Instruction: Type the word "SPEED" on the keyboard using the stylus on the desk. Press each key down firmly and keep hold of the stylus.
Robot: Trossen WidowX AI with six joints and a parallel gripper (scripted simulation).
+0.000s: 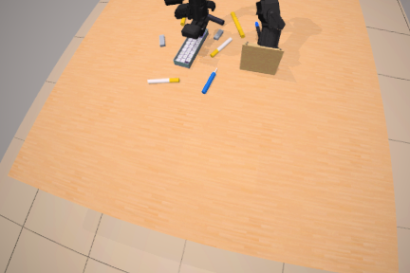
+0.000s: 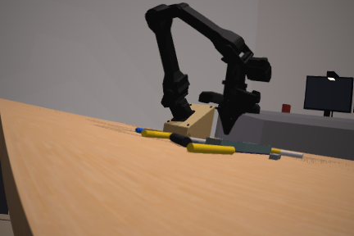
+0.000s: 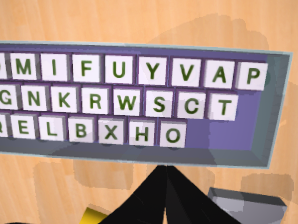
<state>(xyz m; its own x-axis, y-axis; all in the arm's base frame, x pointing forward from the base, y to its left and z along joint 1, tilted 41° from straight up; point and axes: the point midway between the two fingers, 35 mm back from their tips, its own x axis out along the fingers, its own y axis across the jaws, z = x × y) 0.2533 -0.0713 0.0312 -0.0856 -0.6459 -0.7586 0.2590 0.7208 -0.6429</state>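
The arm has its fingers [image 1: 192, 31] [image 2: 226, 133] pointing down by the keyboard [image 1: 183, 63] [image 2: 250, 147] [image 3: 260, 115], raised above it, and they are closed with nothing between them. From where I stand, that bare black point looks aimed at the keys as if it were the writing tool itself, and I'd judge that wrong for this job. The stylus [image 1: 209, 81] is most likely the blue pen with the thin pale tip, lying on the worktop [image 1: 204, 155] [image 2: 135, 183] [image 3: 100, 22] well apart from the fingers, in front of the keyboard.

Seen from the wrist, the fingers are nearest the edge below O, and all the letters needed are in sight: S, P, E and D's row, though D itself is cut off or out of view. I can't tell whether any key has been pressed.

A small grey block [image 1: 218, 34] [image 3: 247, 205] lies just beside the keyboard, with a yellow-and-white marker [image 1: 221, 47] [image 3: 92, 216] near it; a low sideways sweep could knock either. The black stick [image 1: 215, 19] [image 2: 180, 139] lies close behind. Another marker [image 1: 163, 81] [image 2: 287, 153] rests off to one side of the blue pen, apart from it, leaving room to grip that pen. It would need lifting upright, tip down, before typing.
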